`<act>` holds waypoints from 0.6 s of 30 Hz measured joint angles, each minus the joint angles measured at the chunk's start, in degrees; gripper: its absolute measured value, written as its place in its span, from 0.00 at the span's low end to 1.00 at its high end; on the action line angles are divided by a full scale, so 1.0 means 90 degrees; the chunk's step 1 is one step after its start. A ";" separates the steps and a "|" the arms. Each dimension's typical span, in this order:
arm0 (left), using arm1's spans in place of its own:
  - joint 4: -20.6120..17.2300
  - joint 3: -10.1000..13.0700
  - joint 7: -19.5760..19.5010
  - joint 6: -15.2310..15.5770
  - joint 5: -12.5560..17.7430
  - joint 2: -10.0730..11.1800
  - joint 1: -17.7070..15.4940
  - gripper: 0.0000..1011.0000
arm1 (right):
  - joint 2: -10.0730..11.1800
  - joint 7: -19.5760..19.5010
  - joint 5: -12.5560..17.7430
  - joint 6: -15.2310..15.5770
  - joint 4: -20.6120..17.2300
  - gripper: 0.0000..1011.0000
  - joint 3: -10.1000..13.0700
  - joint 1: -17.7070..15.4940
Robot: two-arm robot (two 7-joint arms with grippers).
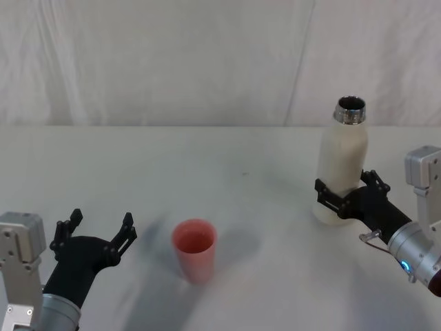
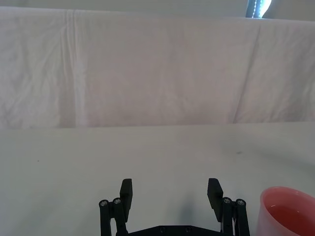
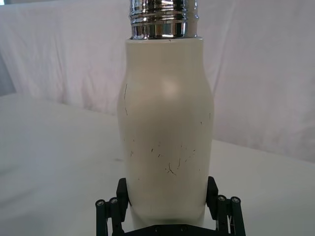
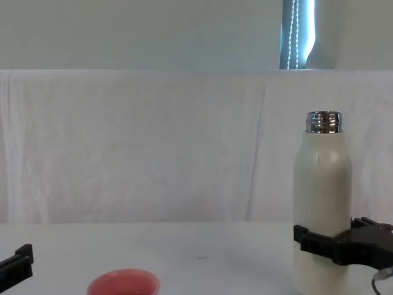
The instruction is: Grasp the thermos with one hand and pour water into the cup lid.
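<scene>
White tabletop (image 1: pixel 227 165), white cloth backdrop (image 1: pixel 172 62) behind. Your right gripper (image 1: pixel 348 196) is at right side, jaws clamped around lower body of thermos (image 1: pixel 342 162); thermos stands upright, chrome neck uncapped. In right wrist view you see fingers (image 3: pixel 122 189) pressed on both sides of bottle. Cup lid (image 1: pixel 194 248) sits upright near centre, well apart from thermos. Your left gripper (image 1: pixel 96 231) hovers low just left of cup lid, jaws spread apart, holding nothing.
</scene>
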 joint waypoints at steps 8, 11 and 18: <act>0.0000 0.0000 0.0000 0.0000 0.0000 0.0000 0.0000 0.99 | -0.0105 -0.0018 0.0020 -0.0025 0.0197 0.94 0.0035 0.0158; 0.0000 0.0000 0.0000 0.0000 0.0000 0.0000 0.0000 0.99 | -0.0155 -0.0027 0.0036 -0.0071 0.0280 0.94 0.0053 0.0203; 0.0000 0.0000 0.0000 0.0000 0.0000 0.0000 0.0000 0.99 | -0.0287 -0.0044 0.0126 -0.0226 0.0459 0.94 0.0127 0.0256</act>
